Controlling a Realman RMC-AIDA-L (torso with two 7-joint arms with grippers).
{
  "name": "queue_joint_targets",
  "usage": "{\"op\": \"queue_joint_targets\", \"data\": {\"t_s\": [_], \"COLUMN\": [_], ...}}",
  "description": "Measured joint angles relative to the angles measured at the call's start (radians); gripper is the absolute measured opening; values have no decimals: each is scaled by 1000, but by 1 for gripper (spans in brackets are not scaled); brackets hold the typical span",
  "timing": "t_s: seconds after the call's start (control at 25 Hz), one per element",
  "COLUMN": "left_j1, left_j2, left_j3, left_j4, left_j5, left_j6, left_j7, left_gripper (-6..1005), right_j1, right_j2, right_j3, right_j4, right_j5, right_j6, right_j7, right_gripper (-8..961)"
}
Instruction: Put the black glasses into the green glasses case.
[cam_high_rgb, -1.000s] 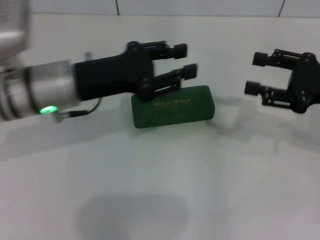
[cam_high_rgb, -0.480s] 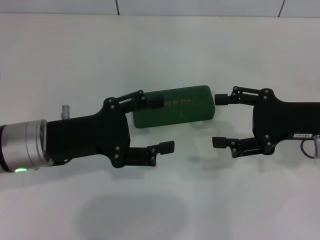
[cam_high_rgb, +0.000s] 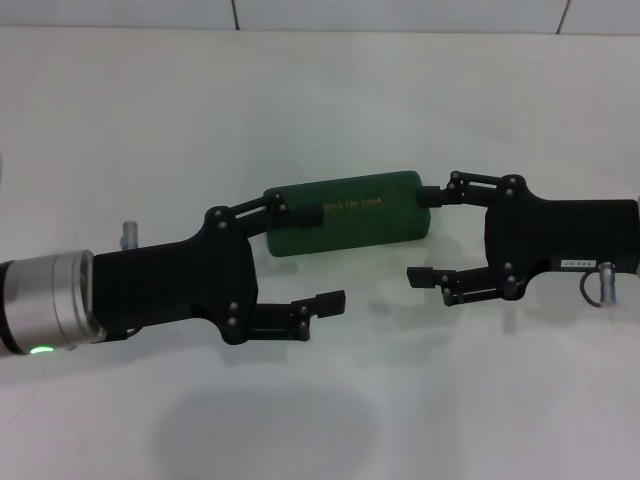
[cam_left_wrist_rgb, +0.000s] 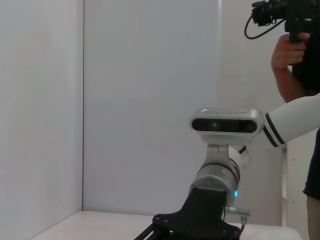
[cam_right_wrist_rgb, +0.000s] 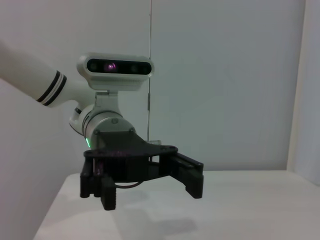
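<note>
The green glasses case (cam_high_rgb: 350, 214) lies closed on the white table (cam_high_rgb: 320, 400), gold lettering facing up. The black glasses are not in view. My left gripper (cam_high_rgb: 318, 258) is open at the case's left front; its far finger overlaps the case's left end and its near finger hangs in front of the case. My right gripper (cam_high_rgb: 424, 237) is open at the case's right end, its far fingertip beside the case's corner. The right wrist view shows the left gripper (cam_right_wrist_rgb: 150, 187) open, facing the camera. The left wrist view shows the right arm's wrist and gripper base (cam_left_wrist_rgb: 195, 225).
A tiled wall edge (cam_high_rgb: 400, 12) runs along the back of the table. In the left wrist view a person (cam_left_wrist_rgb: 297, 55) holding a camera stands behind the right arm. White walls surround the table.
Both arms have come down but are still well above the case. Over the last half second the right gripper moved left toward the case's right end and the left gripper shifted slightly lower.
</note>
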Motion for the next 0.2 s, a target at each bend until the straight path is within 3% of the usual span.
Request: {"op": "queue_joint_targets", "data": {"t_s": [0.2], "left_j1": [-2], "left_j2": [-1], "left_j3": [-9], "left_j4": [-2], "left_j5": [-5], "left_j6": [0], "left_j7": [5], "left_gripper": [893], "right_j1": [-1], "right_j2": [0], "right_j3": [-1], "right_j4": [2], "right_j5": [2], "right_j6": [3], "right_j7": [-3], "right_gripper": [861]}}
